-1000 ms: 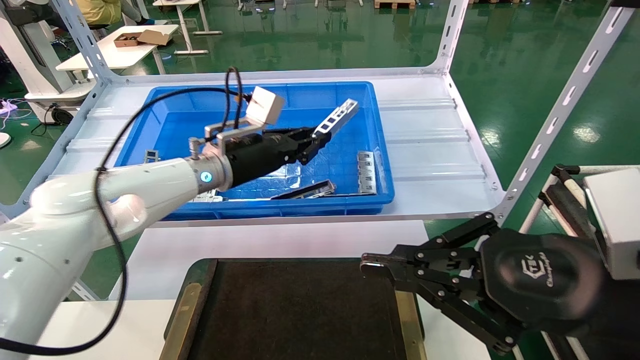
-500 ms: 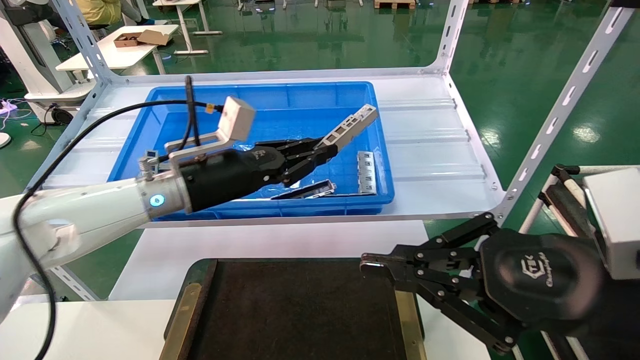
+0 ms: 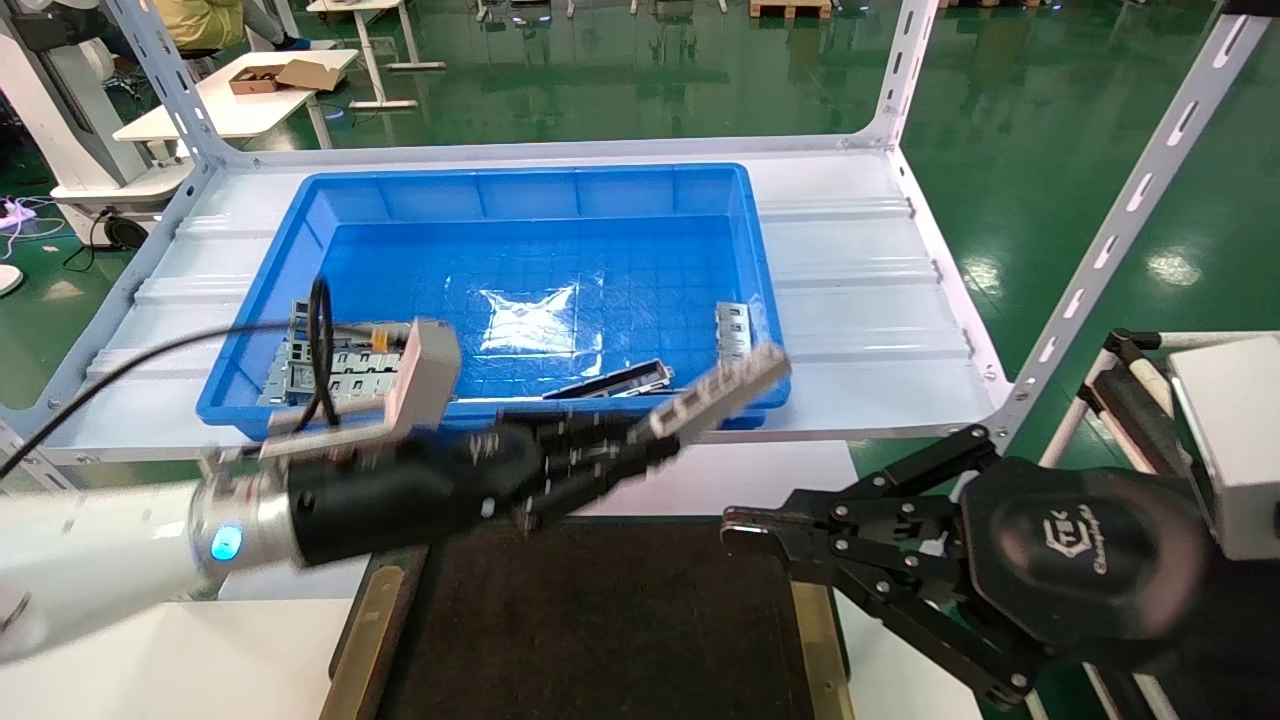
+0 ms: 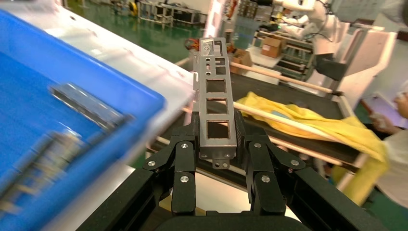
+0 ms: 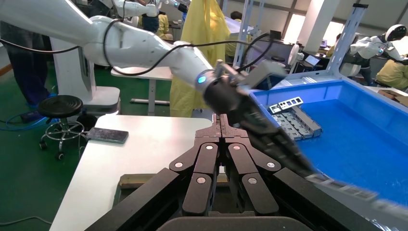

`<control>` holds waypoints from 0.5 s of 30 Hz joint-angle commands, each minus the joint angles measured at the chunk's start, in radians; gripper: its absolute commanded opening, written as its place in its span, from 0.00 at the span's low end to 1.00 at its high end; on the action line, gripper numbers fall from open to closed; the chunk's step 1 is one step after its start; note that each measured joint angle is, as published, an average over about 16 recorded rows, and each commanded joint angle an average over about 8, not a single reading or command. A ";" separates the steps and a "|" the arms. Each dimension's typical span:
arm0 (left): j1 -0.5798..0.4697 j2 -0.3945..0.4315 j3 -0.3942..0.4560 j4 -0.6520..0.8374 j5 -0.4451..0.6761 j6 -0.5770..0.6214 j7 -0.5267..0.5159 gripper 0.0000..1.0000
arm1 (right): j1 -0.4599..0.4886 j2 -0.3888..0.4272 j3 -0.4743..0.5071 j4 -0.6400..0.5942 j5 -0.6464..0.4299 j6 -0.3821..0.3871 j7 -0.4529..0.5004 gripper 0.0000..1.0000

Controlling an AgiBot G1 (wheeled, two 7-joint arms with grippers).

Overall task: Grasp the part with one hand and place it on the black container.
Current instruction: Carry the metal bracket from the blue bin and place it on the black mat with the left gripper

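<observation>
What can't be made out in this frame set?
- Head view: the left gripper and the part are motion-blurred, so the cutouts are unreadable.
- Head view: the black container is cut off by the bottom edge.
- Right wrist view: the part is smeared; the right gripper hides the container.

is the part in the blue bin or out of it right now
Out. The left gripper is shut on the part, holding it in the air past the blue bin's near wall, at the far edge of the black container.

Factory floor: glossy green floor [image 3: 1050, 120], slotted steel racking [image 3: 1140, 190].
</observation>
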State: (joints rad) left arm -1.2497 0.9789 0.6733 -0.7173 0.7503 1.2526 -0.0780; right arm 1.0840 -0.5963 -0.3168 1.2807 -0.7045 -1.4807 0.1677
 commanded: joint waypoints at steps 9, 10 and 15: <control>0.297 -0.136 0.017 -0.393 -0.015 -0.243 -0.158 0.00 | 0.000 0.000 0.000 0.000 0.000 0.000 0.000 0.00; 0.327 -0.146 0.021 -0.429 -0.011 -0.284 -0.175 0.00 | 0.000 0.000 0.000 0.000 0.000 0.000 0.000 0.00; 0.470 -0.180 0.052 -0.578 0.022 -0.503 -0.252 0.00 | 0.000 0.000 -0.001 0.000 0.000 0.000 0.000 0.00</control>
State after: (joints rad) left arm -0.7938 0.8166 0.7260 -1.2617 0.7728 0.7578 -0.3196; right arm 1.0841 -0.5960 -0.3174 1.2807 -0.7041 -1.4805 0.1675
